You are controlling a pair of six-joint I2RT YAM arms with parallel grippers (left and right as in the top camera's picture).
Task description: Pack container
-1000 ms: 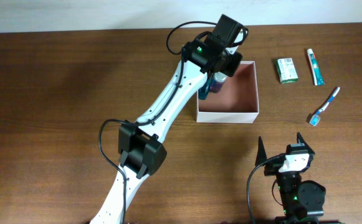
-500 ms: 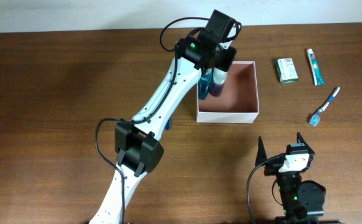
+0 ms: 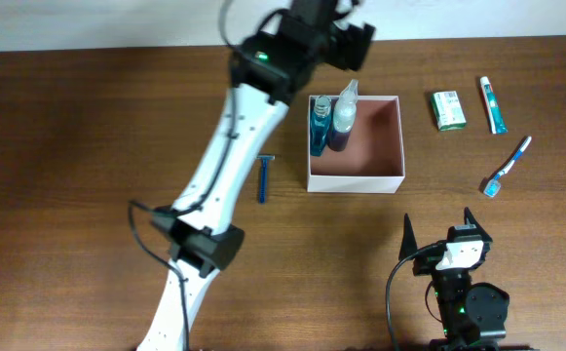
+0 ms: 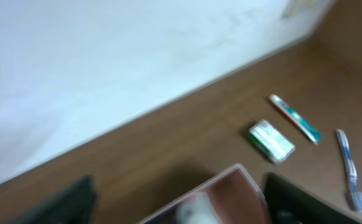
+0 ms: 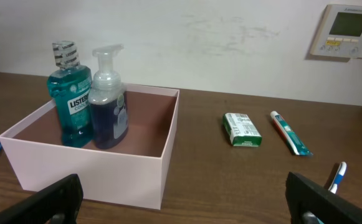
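Observation:
The container [image 3: 378, 146], a square white box with a pinkish inside, stands at the table's middle back. In its left part a teal mouthwash bottle [image 3: 320, 123] and a dark blue foam pump bottle [image 3: 343, 119] stand upright side by side. My left gripper [image 3: 349, 45] hangs open above the box's far left corner, touching nothing. In the blurred left wrist view its jaws stand wide on either side of the container's corner [image 4: 233, 183]. My right gripper [image 3: 438, 226] rests open at the front edge, facing the container [image 5: 93, 169], with nothing between its fingers.
A blue razor [image 3: 262, 179] lies left of the container. To the right lie a green-and-white carton [image 3: 447, 109], a toothpaste tube [image 3: 493, 104] and a blue toothbrush [image 3: 508, 167]. A thermostat [image 5: 349, 30] hangs on the back wall.
My left gripper has opened, let go of the foam pump bottle and risen back toward the wall. The bottle now stands in the container next to the mouthwash. The right arm is still.

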